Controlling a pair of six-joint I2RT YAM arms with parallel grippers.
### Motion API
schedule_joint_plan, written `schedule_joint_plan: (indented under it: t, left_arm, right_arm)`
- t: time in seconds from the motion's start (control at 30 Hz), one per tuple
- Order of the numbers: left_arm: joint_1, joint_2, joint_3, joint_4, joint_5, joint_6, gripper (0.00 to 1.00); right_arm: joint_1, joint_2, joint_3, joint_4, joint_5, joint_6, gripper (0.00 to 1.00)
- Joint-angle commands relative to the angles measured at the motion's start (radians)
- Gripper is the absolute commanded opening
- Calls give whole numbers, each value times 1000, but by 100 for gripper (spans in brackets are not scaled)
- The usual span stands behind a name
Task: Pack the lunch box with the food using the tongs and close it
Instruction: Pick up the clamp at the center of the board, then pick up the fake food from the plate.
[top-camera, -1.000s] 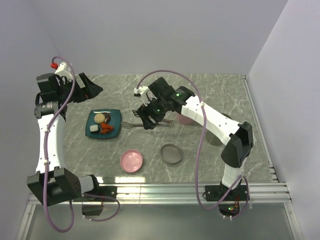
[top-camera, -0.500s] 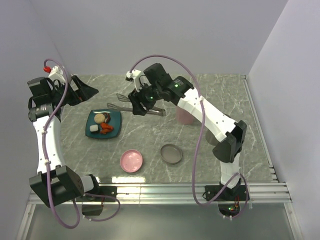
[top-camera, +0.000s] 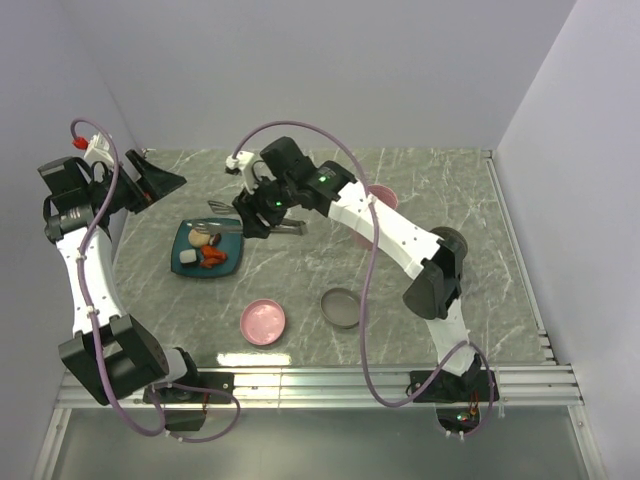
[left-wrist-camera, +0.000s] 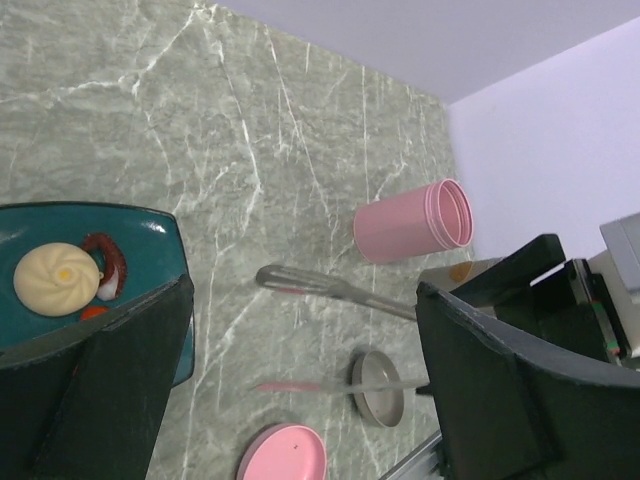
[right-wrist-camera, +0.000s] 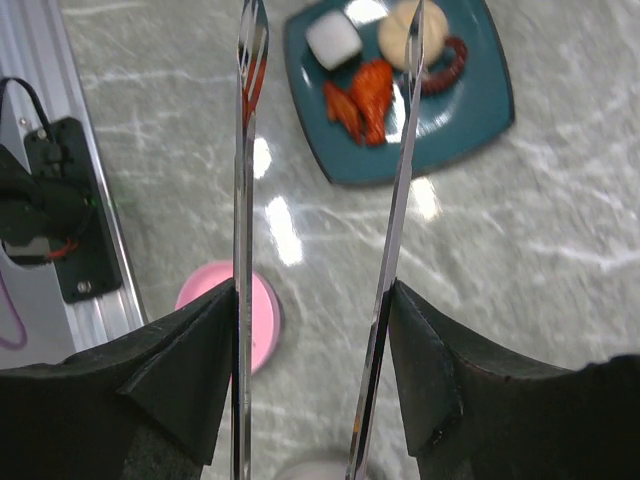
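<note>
My right gripper (top-camera: 262, 214) (right-wrist-camera: 315, 385) is part open around the silver tongs (top-camera: 222, 218) (right-wrist-camera: 243, 200), one finger pressing the outside of each arm. The tongs are in the air, spread, with their tips over the teal plate (top-camera: 232, 232) (right-wrist-camera: 470, 120). One tip hangs over the beige bun (right-wrist-camera: 402, 30); the other is just off the plate's edge. On the plate lie the food pieces: a white cube (right-wrist-camera: 333, 40), red-orange bits (right-wrist-camera: 365, 95) and a dark piece (right-wrist-camera: 456, 58). The pink lunch box (top-camera: 384, 194) (left-wrist-camera: 412, 222) stands behind the right arm. My left gripper (top-camera: 150, 180) (left-wrist-camera: 305, 400) is open and empty, far left.
A pink lid (top-camera: 264, 321) (right-wrist-camera: 258, 325) and a grey lid (top-camera: 342, 307) (left-wrist-camera: 380, 388) lie near the front of the marble table. The metal rail (top-camera: 400, 378) runs along the near edge. Walls close off the back and both sides.
My right arm has carried the tongs up off the table middle and leftward to above the plate. The left arm has drawn back toward the left wall.
</note>
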Motion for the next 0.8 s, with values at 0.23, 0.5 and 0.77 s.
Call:
schedule_joint_plan:
  t: [0.23, 0.5, 0.77]
  left_arm:
    - [14, -25, 17, 41, 11, -13, 99]
    - [46, -22, -20, 98, 29, -67, 99]
    - [47, -10, -18, 95, 37, -59, 99]
  right_arm:
    - [65, 147, 139, 137, 84, 79, 62]
    - [67, 227, 145, 240, 187, 136, 61]
    - [68, 283, 156, 329, 199, 138, 61]
